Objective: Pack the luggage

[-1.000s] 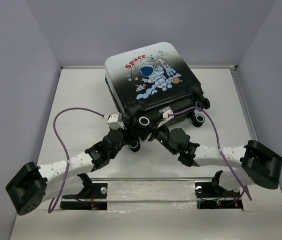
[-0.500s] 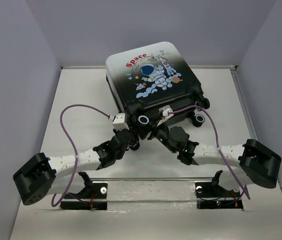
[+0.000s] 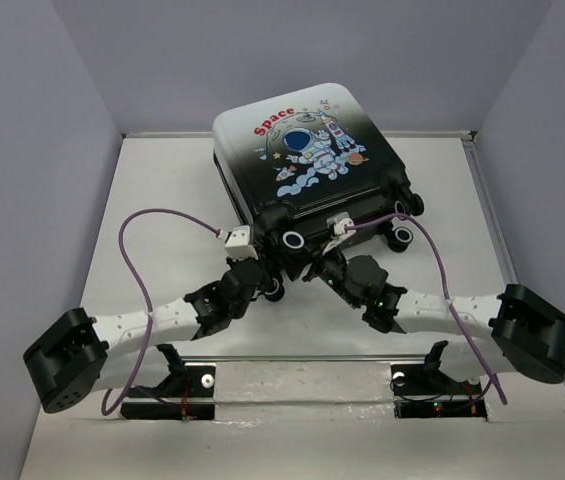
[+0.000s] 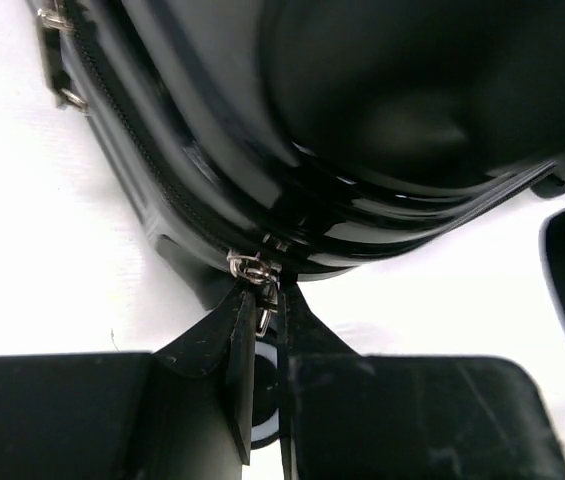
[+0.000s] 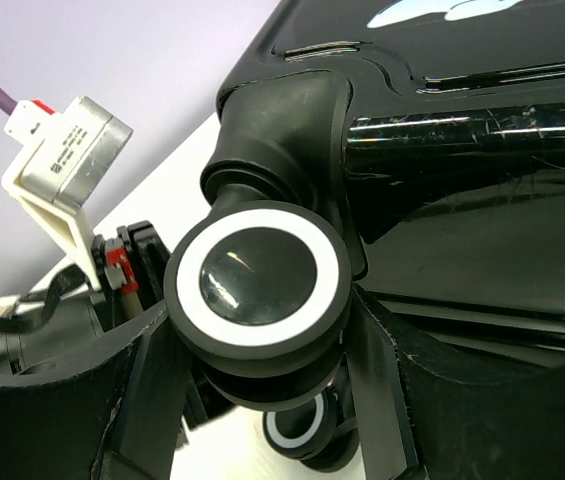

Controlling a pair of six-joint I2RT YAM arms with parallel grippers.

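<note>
Top external view: the table [image 3: 162, 200] is carrying the luggage [image 3: 307, 150], which is lying flat toward 12 o'clock with its astronaut shell facing up, its lid down and its wheeled end pointing to 6 o'clock. Packing is looking close to finished, as you are seeing no loose item beside the case and both arms are working on closing it.

At the 6 o'clock edge of the case, your right gripper [image 5: 262, 330] is straddling a white-ringed wheel [image 5: 257, 270]. Its fingers are spread wide and appear to be pressing the wheel on both sides, probably bracing the case.

At the 7 o'clock corner, your left gripper [image 4: 262, 300] is nearly closed and pinching the metal zipper pull [image 4: 252, 268] hard against the seam.

What is left, by this reading, is running that pull along the zip track [image 4: 112, 110]. The wrist view is not showing how much of the track is already fastened, so you cannot tell how far the pull is going to need to travel.
</note>
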